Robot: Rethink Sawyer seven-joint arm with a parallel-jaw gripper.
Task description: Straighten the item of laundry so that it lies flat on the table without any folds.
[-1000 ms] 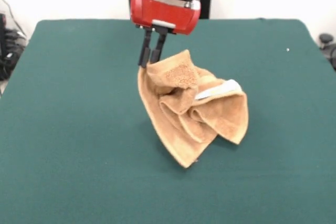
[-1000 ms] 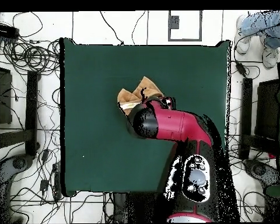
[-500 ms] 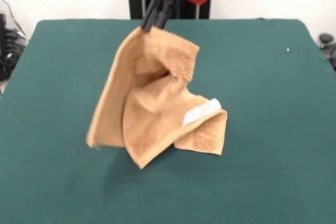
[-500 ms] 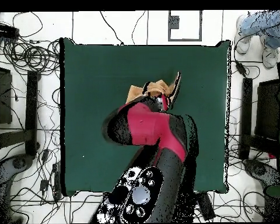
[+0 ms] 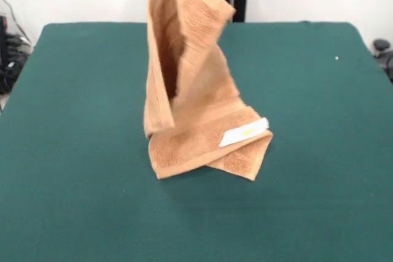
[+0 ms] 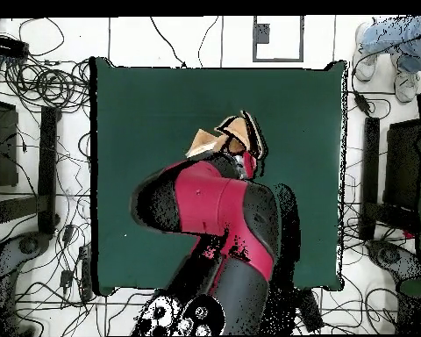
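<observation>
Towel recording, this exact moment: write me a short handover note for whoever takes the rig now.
Gripper: almost out of the front view's top edge and partly under the arm from overhead, but closed on the towel.
Towel: hanging from above by its top, lower part with the white tag resting folded on the green table, near its middle.
Done: towel lifted.
Left: spread it flat with no folds, then let go.

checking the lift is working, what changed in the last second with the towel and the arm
The red and black arm rose, hauling the tan-orange terry-cloth towel by one corner: it went from a crumpled heap to a tall, draped hang, its top now at the front view's upper edge. The gripper has almost left that view. The towel's lower folds and white tag remain on the dark green table, in about the same spot.
</observation>
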